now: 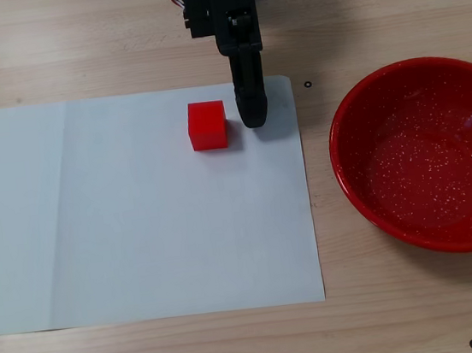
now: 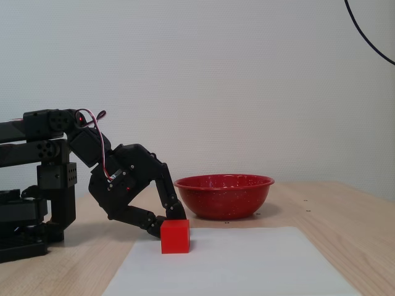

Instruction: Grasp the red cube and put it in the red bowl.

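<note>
The red cube (image 1: 207, 126) sits on paper just left of the lowered gripper (image 1: 253, 116), whose spread is unclear.

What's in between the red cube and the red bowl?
From above, the gripper sits right beside the red cube; past it, only white paper and bare table reach the red bowl.

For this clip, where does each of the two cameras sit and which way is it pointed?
A fixed view: above the table, looking straight down on the white paper sheet, red cube and red bowl; only the gripper and forearm enter from the top edge.
Another fixed view: at tabletop height, looking sideways toward a white wall; the whole arm reaches in from the left.
Shared: cube, bowl, paper, gripper.
</note>
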`<state>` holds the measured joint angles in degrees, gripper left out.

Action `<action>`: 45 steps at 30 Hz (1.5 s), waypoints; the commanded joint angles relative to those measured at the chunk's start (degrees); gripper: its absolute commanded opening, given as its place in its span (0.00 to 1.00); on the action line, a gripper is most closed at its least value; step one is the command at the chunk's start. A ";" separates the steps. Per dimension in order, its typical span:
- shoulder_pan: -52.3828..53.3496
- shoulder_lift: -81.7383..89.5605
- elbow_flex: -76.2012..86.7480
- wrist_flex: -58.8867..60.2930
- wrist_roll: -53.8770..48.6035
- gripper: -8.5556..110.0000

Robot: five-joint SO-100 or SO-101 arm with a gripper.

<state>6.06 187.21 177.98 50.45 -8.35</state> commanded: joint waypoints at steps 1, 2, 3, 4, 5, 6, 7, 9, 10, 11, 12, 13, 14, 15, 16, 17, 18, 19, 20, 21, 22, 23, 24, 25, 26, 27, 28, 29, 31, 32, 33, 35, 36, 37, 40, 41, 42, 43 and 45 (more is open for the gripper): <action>1.14 0.44 -0.18 0.62 2.64 0.07; 1.14 0.44 -0.18 0.62 2.64 0.07; 1.14 0.44 -0.18 0.62 2.64 0.07; 1.14 0.44 -0.18 0.62 2.64 0.07; 1.14 0.44 -0.18 0.62 2.64 0.07; 1.14 0.44 -0.18 0.62 2.64 0.07; 1.14 0.44 -0.18 0.62 2.64 0.07; 1.14 0.44 -0.18 0.62 2.64 0.07; 1.14 0.44 -0.18 0.62 2.64 0.07; 1.14 0.44 -0.18 0.62 2.64 0.07; 1.14 0.44 -0.18 0.62 2.64 0.07; 1.14 0.44 -0.18 0.62 2.64 0.07; 1.14 0.44 -0.18 0.62 2.64 0.07; 1.14 0.44 -0.18 0.62 2.64 0.07; 1.14 0.44 -0.18 0.62 2.64 0.07; 1.14 0.44 -0.18 0.62 2.64 0.07; 1.14 0.44 -0.18 0.62 2.72 0.07; 1.14 0.44 -0.18 0.62 2.72 0.07; 1.14 0.44 -0.18 0.62 2.72 0.07; 1.14 0.44 -0.18 0.62 2.72 0.07; 1.14 0.44 -0.18 0.62 2.81 0.07; 1.14 0.44 -0.18 0.62 2.72 0.07; 1.14 0.44 -0.18 0.62 2.55 0.07; 1.14 0.44 -0.18 0.62 2.46 0.07; 1.05 0.26 -0.18 0.62 2.46 0.07; 1.14 0.09 -0.26 0.44 2.64 0.07; 1.14 -0.18 -0.35 0.35 2.72 0.07; 1.14 -0.53 -0.53 0.35 3.16 0.07; 0.88 -1.41 -1.05 0.53 3.69 0.07; 0.62 -2.11 -1.67 0.79 3.60 0.07; 0.35 -2.81 -2.37 1.05 3.60 0.07; -0.09 -4.57 -4.13 1.41 3.52 0.07; -0.26 -5.54 -5.10 1.41 3.52 0.07; -0.44 -6.50 -5.98 1.41 3.43 0.07; -0.88 -9.49 -8.79 1.76 4.04 0.07; -1.05 -10.63 -9.76 1.85 4.39 0.07; -1.14 -11.87 -11.07 2.29 4.48 0.07; -1.14 -13.10 -12.39 2.81 4.66 0.07; -1.23 -15.82 -15.21 3.78 5.45 0.07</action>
<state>5.27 173.06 168.93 53.70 -4.04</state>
